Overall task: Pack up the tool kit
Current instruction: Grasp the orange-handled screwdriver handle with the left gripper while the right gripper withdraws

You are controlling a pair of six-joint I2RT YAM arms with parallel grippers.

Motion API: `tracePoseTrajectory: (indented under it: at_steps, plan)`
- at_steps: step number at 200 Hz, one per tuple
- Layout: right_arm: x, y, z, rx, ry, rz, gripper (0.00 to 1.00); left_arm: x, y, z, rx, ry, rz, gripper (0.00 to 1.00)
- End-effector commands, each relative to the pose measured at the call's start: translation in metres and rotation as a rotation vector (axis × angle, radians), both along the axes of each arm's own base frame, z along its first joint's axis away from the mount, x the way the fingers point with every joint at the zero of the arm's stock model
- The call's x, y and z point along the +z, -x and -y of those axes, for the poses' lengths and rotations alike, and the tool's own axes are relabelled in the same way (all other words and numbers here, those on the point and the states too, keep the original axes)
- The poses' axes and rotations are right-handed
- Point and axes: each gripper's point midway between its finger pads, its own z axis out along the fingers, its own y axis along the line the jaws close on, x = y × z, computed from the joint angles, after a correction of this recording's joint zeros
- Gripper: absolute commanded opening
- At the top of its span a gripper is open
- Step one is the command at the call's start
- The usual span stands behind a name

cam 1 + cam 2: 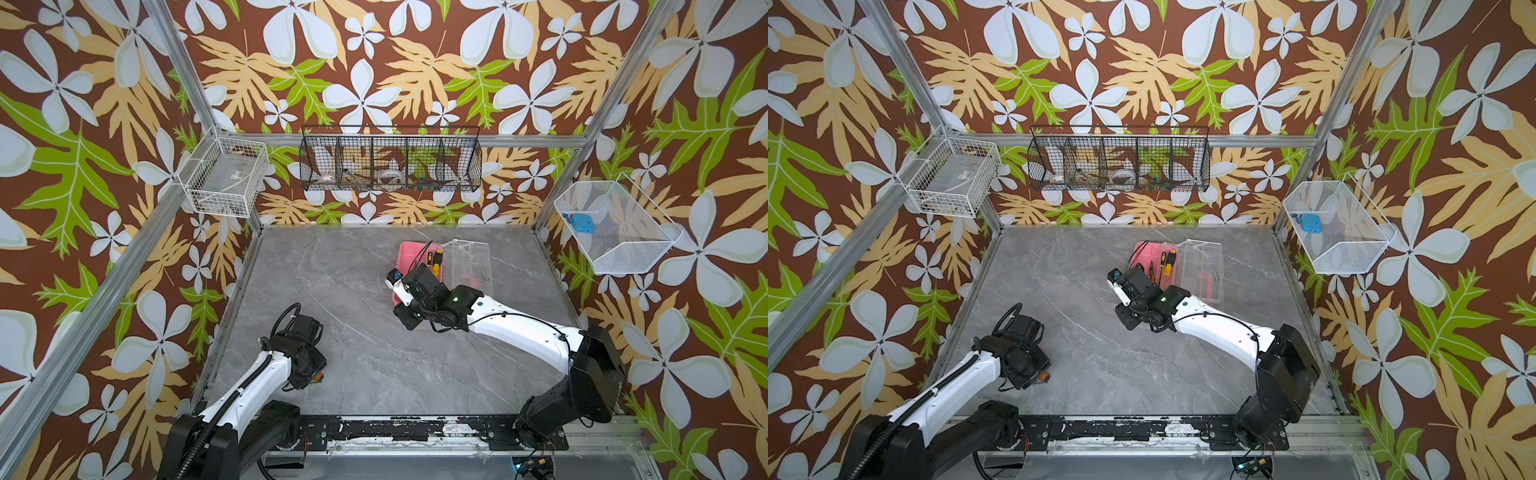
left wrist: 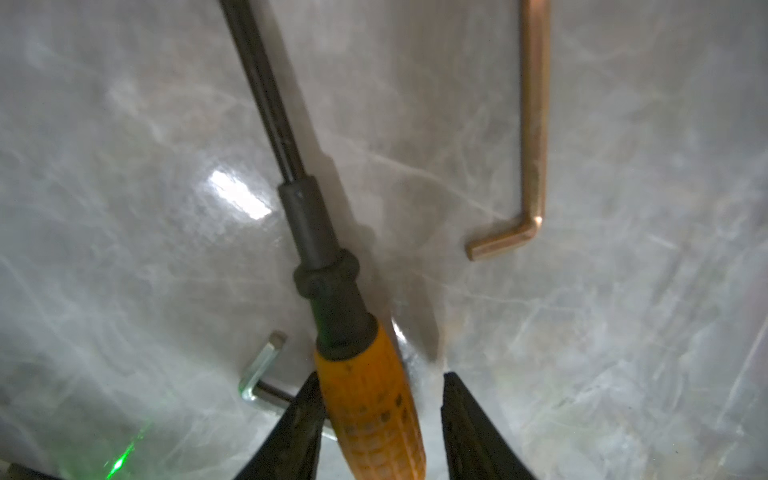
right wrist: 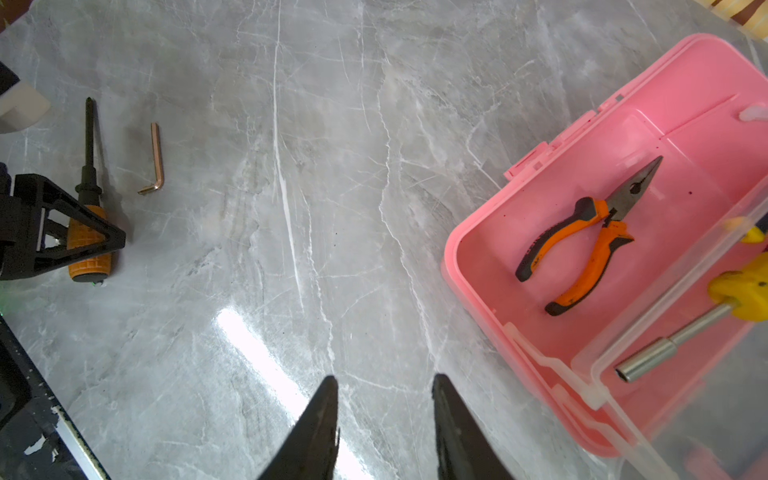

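The pink case (image 1: 409,253) (image 3: 540,257) lies open at the back right of the table, its clear lid (image 1: 469,262) folded back. In it lie orange-black pliers (image 3: 582,245) and a yellow-handled screwdriver (image 3: 739,291) (image 1: 1169,262). An orange-handled screwdriver (image 2: 370,407) (image 3: 89,249) lies on the table at the front left. My left gripper (image 2: 382,376) is open and straddles its handle; one finger touches it, the other stands apart. A copper hex key (image 2: 534,124) (image 3: 156,162) and a silver hex key (image 2: 259,374) lie beside it. My right gripper (image 3: 385,377) hangs open and empty over the table beside the case.
A black wire basket (image 1: 390,166) hangs on the back wall. White wire baskets hang at the left (image 1: 224,178) and right (image 1: 615,228). The right arm (image 1: 519,332) stretches across the table's right side. A metal rail (image 1: 395,428) runs along the front edge.
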Motion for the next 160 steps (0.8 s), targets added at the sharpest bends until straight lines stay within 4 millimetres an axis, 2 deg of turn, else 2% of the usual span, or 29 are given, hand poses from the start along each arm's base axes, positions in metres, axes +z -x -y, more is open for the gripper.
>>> tracePoseTrajectory:
  at_steps: [1, 26, 52, 83, 101, 137, 160]
  plan:
    - [-0.001, -0.002, 0.002, 0.002, 0.025, 0.018, 0.39, -0.006, -0.004, 0.003, 0.02, 0.02, 0.011, 0.45]
    - [-0.006, -0.002, 0.004, 0.0, 0.038, 0.016, 0.39, -0.007, -0.011, 0.004, 0.025, 0.022, 0.032, 0.37]
    - [-0.008, -0.002, 0.006, -0.006, 0.041, 0.017, 0.39, -0.005, -0.018, 0.004, -0.002, 0.004, 0.03, 0.22]
    - [-0.014, -0.004, 0.01, -0.021, 0.068, 0.013, 0.39, 0.004, -0.032, 0.007, -0.03, 0.003, 0.06, 0.09]
    - [-0.015, -0.005, 0.012, -0.033, 0.077, 0.017, 0.39, 0.018, -0.041, 0.005, -0.051, -0.02, 0.083, 0.0]
    - [-0.015, -0.009, 0.017, -0.054, 0.094, 0.028, 0.39, 0.065, -0.061, -0.003, -0.08, -0.086, 0.174, 0.0]
    - [-0.015, -0.014, 0.023, -0.083, 0.113, 0.037, 0.39, 0.085, -0.073, 0.003, -0.102, -0.064, 0.22, 0.0]
